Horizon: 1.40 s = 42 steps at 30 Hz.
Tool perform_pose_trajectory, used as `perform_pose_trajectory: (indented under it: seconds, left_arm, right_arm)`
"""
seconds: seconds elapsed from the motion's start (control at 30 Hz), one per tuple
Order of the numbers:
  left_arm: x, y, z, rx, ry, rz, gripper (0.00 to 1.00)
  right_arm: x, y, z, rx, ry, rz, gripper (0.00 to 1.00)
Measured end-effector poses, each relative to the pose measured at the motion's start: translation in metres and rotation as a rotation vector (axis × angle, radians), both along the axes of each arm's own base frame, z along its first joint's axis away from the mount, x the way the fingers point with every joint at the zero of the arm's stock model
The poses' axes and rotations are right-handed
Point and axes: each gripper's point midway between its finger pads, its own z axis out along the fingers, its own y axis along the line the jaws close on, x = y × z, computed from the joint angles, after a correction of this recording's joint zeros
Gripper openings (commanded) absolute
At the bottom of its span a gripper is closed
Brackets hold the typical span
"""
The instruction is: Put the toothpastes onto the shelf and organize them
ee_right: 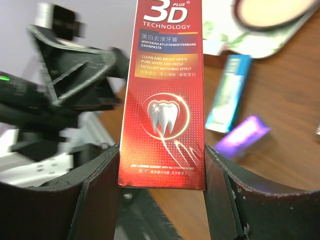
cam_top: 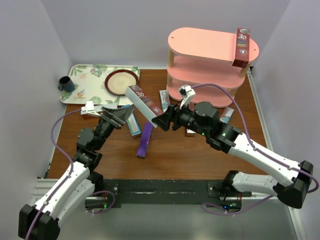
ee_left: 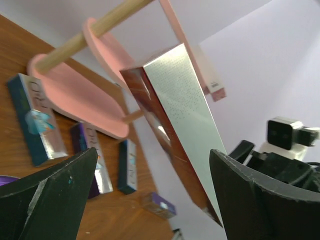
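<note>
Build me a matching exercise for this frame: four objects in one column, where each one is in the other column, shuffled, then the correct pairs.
Things
1. red carton between the arms
2. other red carton
3. near purple carton
4. dark mug

Places
A. lying on the table
B. on the floral tray
C. clamped in the right gripper
D. on the top tier of the shelf

Pairs: 1-C, 2-D, 3-A, 4-B

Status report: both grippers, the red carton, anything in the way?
Left gripper open. Right gripper shut on red 3D carton, held above table. Shelf top tier holds second red carton; air path looks free.
</note>
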Motion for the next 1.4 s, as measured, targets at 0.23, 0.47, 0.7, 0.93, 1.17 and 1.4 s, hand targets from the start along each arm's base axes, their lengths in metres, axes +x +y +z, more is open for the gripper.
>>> perform_pose_trajectory:
  seconds: [0.23,0.47,0.7,0.93,1.17,1.4]
  left_arm:
    - [0.004,0.037,0.01,0.361,-0.036,0.213,1.0]
    - [0.003,0.083,-0.015,0.68,0.002,0.397,1.0]
    - [0.004,0.106,-0.039,0.882,0.051,0.46,1.0]
    - [0.003,0.119,-0.045,0.987,0.063,0.494,1.0]
    - [0.0,0.121,-0.041,0.996,0.045,0.5,1.0]
    - [0.0,0.118,-0.045,1.002,0.049,0.476,0.99]
  right_arm:
    - [0.017,-0.029,0.002,-0.185,-0.095,-0.106,0.15]
    - [0.04,-0.051,0.051,-0.283,-0.27,-0.214,0.14]
    - [0.073,-0.077,0.115,-0.372,-0.437,-0.411,0.13]
    - [0.112,-0.106,0.144,-0.533,-0.479,-0.661,0.14]
    - [0.16,-0.142,0.147,-0.655,-0.399,-0.842,0.13]
    - [0.192,-0.187,0.14,-0.711,-0.29,-0.962,0.13]
